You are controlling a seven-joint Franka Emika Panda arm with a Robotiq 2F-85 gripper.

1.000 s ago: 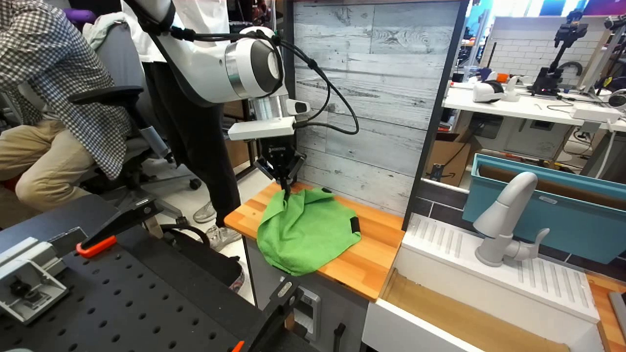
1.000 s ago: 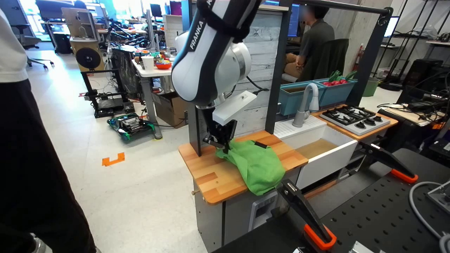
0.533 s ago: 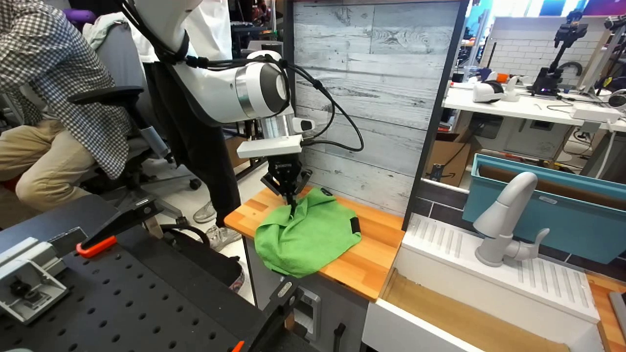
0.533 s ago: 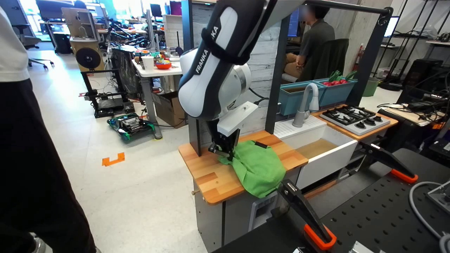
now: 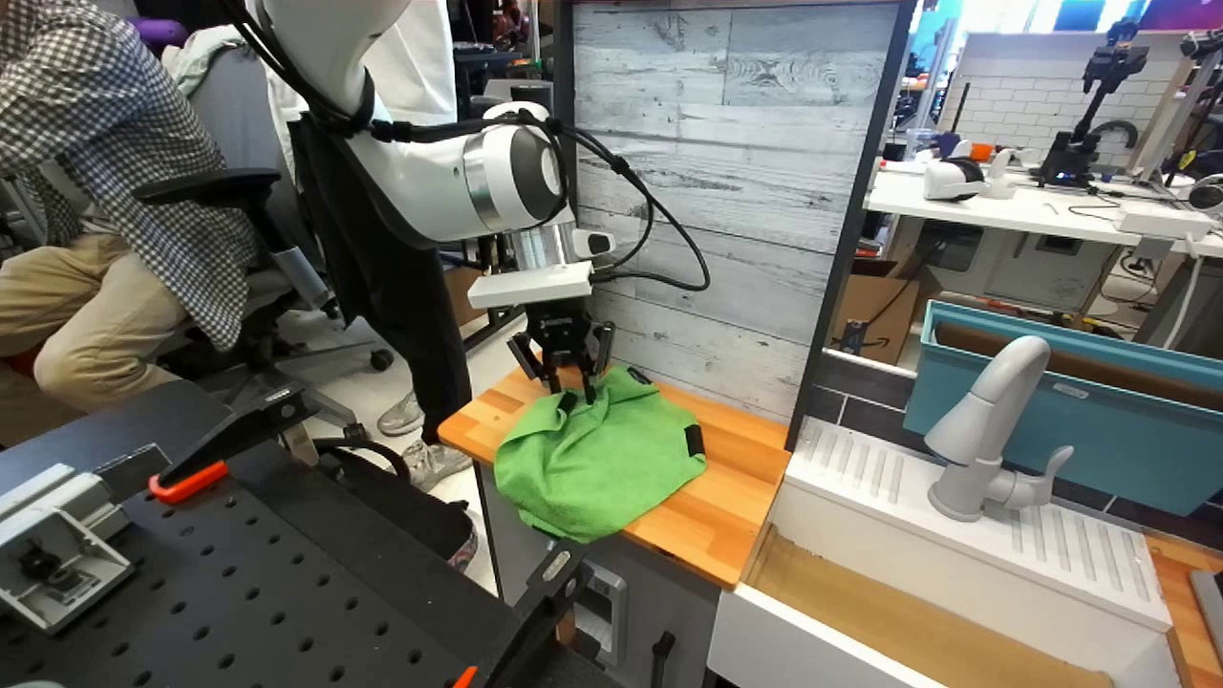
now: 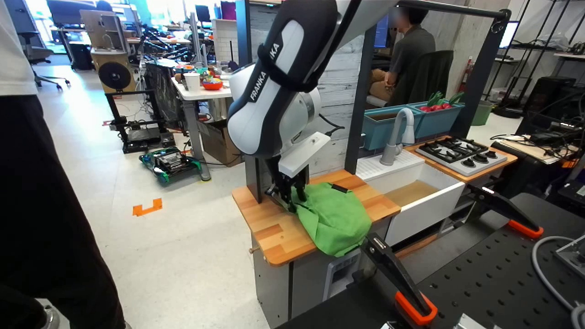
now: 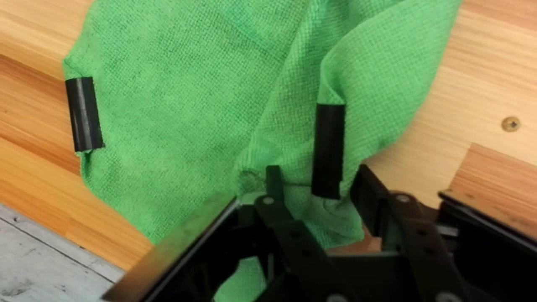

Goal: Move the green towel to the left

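The green towel (image 5: 611, 468) lies crumpled on the wooden counter (image 5: 740, 468), partly hanging over its front edge. It also shows in an exterior view (image 6: 338, 219) and fills much of the wrist view (image 7: 188, 105). Black strips (image 7: 84, 113) mark its edges; another strip (image 7: 329, 147) lies on a fold between the fingers. My gripper (image 7: 318, 176) is open, with its fingertips low at the towel. A towel corner lies between the spread fingers, not pinched. In both exterior views the gripper (image 5: 572, 392) (image 6: 296, 204) is at the towel's edge by the back panel.
A grey wood-plank panel (image 5: 707, 191) stands behind the counter. A white sink (image 5: 812, 631) with a faucet (image 5: 989, 430) adjoins the counter. A black perforated table (image 5: 248, 583) with clamps (image 6: 397, 278) stands in front. A person (image 5: 382, 229) stands beyond the counter's end.
My gripper came down with the pinched towel fold, then its fingers spread and let the fold go. The towel's raised peak has sunk onto the counter.
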